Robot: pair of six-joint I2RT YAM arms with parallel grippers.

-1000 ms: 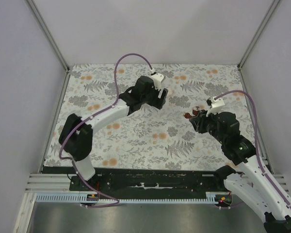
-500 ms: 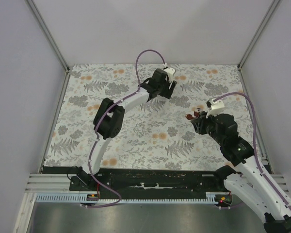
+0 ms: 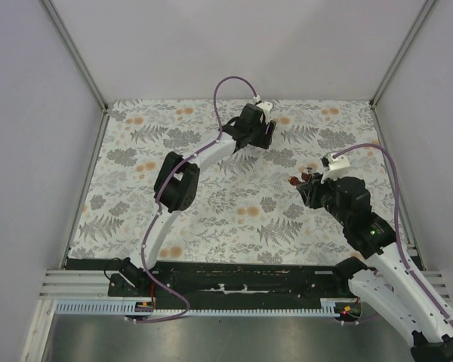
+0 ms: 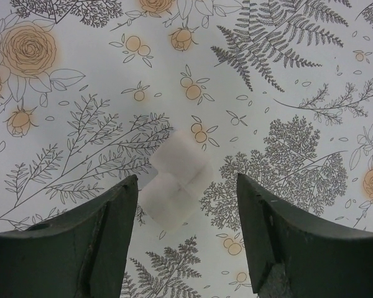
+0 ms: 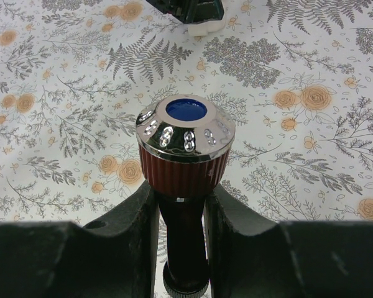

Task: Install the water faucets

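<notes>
Arms work over a floral table cover [image 3: 211,219] in the overhead view. The left gripper [image 3: 265,136] reaches toward the far edge. The right gripper [image 3: 302,181] sits at mid right and holds a small dark red-brown tap [image 3: 293,180] above the cover, well apart from the left one.

In the left wrist view, the left gripper [image 4: 186,186] has its jaws spread on either side of a white pipe fitting [image 4: 174,180]. The fitting lies flat on the cover and neither finger touches it. Judged from this, the step in hand is picking up the fitting. It sits nearer the left-hand finger, so the gripper should centre over it, come down square and close evenly so the fitting is not pushed aside.

In the right wrist view, the right gripper [image 5: 181,205] is pinched on the tap's [image 5: 185,143] dark stem, just below its ribbed red collar. The chrome cap with its blue disc points up toward the camera. Keeping the tap steady like this would make mating easier.

Compared with a second ago, the left arm has stretched farther out and its elbow has swung up toward mid table. The right gripper and tap have barely moved.
</notes>
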